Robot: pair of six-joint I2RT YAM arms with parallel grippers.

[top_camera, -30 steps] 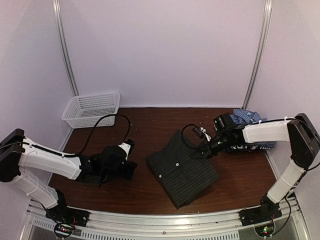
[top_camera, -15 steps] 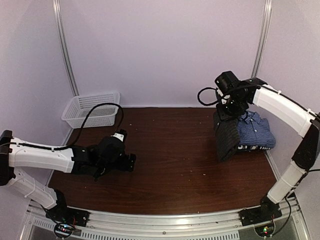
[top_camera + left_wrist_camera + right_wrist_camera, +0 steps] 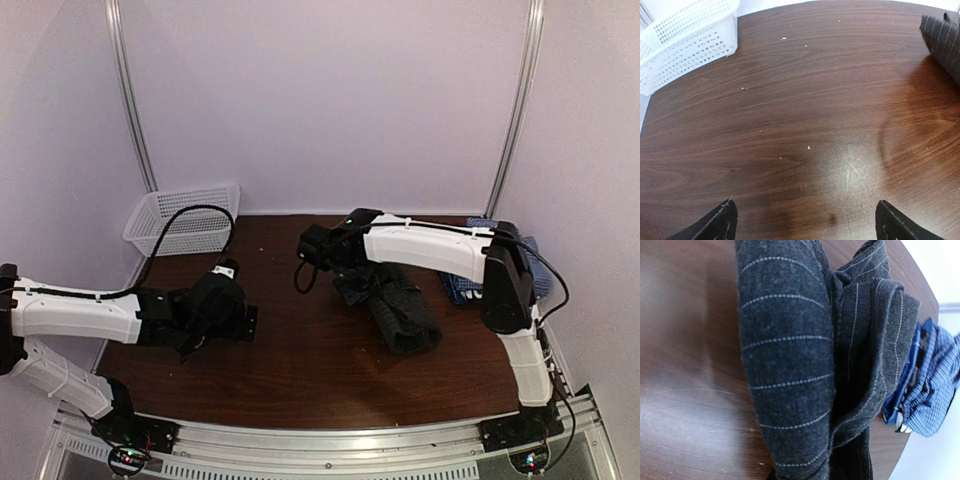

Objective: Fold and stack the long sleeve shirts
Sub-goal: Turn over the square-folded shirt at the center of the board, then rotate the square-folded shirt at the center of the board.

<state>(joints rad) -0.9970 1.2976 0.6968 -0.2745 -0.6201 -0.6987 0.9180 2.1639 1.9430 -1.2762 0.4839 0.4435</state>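
Worktop (image 3: 300,370): dark brown wood with pale crumbs scattered on it.
Basket (image 3: 200,215): white mesh, in the far left corner, with the left arm's black cable arching in front of it.
Black pinstriped shirt (image 3: 400,310): bunched into a thick roll of several folds, lying right of the worktop's middle.
Long axis: slanted, with one end towards the middle of the far edge and the other towards the near right corner. No collar or buttons show.
Blue checked shirts (image 3: 462,287): piled at the right edge, just beside the black roll. Whether the two touch cannot be told.
In the way: the right arm (image 3: 430,248) stretches from the right edge across to the centre. It passes over the far end of the black roll and hides part of the blue pile.
Right gripper (image 3: 336,264): at the far end of the black roll. Its wrist view is filled with cloth and the fingers are hidden, so its opening and hold cannot be told.
Left gripper (image 3: 805,207): low over the worktop near the left edge, well apart from the black shirt. Its fingers (image 3: 720,225) are spread wide and hold nothing.
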